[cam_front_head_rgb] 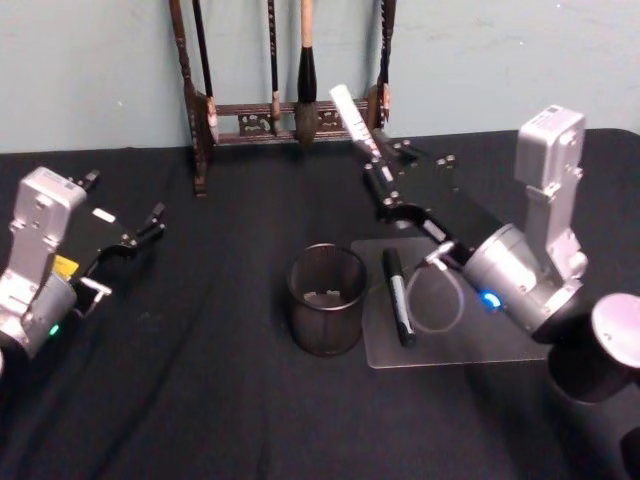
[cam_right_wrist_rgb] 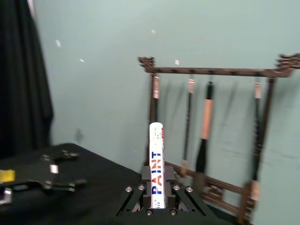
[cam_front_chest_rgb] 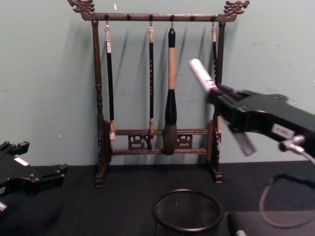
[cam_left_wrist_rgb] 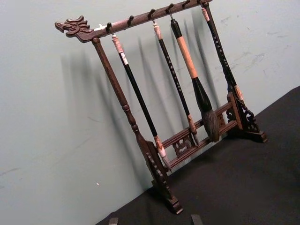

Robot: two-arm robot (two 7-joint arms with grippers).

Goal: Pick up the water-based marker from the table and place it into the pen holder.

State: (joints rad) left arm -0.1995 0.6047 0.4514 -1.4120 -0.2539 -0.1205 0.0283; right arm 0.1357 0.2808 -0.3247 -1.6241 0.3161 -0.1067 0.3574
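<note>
I read the right gripper [cam_front_head_rgb: 383, 178] as clamped on the white cylindrical marker printed PAINT [cam_front_head_rgb: 350, 115]. It holds the marker tilted in the air, behind the small round black wire-mesh pen holder [cam_front_head_rgb: 326, 300]. A black marker [cam_front_head_rgb: 398, 295] lies on the clear plastic plate [cam_front_head_rgb: 470, 345], just right of the holder. The left gripper [cam_front_head_rgb: 150, 228] sits over the table's left side, fingers apart.

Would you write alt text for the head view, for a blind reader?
The right claw, raised near the brush rack, grips a white paint marker. Nearer stands a black mesh pen holder, a black marker lying beside it; the left claw sits open at left.
</note>
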